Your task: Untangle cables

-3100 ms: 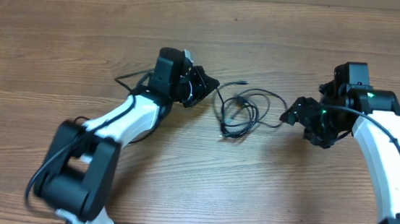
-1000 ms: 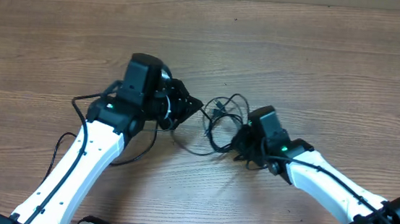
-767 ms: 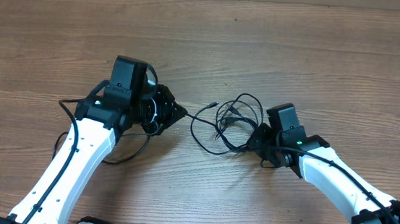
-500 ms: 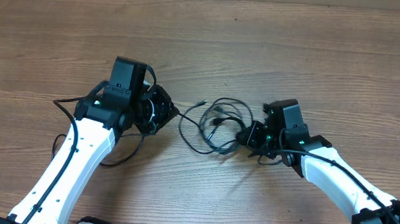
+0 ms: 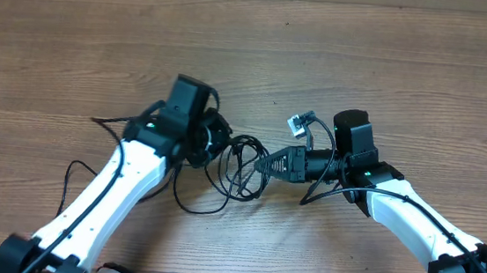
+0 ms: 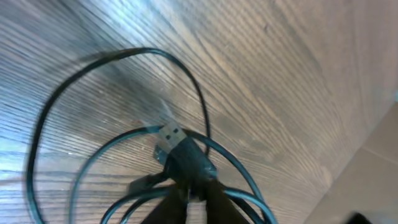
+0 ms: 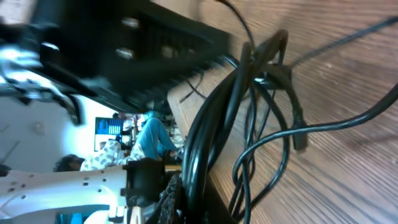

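Note:
The cables (image 5: 239,167) lie as a tangle of thin black loops on the wooden table between my two arms. My left gripper (image 5: 223,144) is at the tangle's left side. In the left wrist view its fingers (image 6: 198,198) are pinched on one cord just behind a silver-tipped plug (image 6: 170,133), and other loops (image 6: 93,93) curve round on the wood. My right gripper (image 5: 269,163) points left into the tangle's right side. In the right wrist view the gripper (image 7: 208,196) is shut on a bundle of cords (image 7: 249,93) that runs up from between the fingers.
The left arm's own thicker black wire (image 5: 187,200) runs along its forearm. A small camera sticks up near the right wrist. The left arm's black body (image 7: 161,40) fills the upper left of the right wrist view.
The left gripper has moved toward me and a little left. The right gripper has turned and reached left into the tangle. The loops are bunched tighter between the two grippers.

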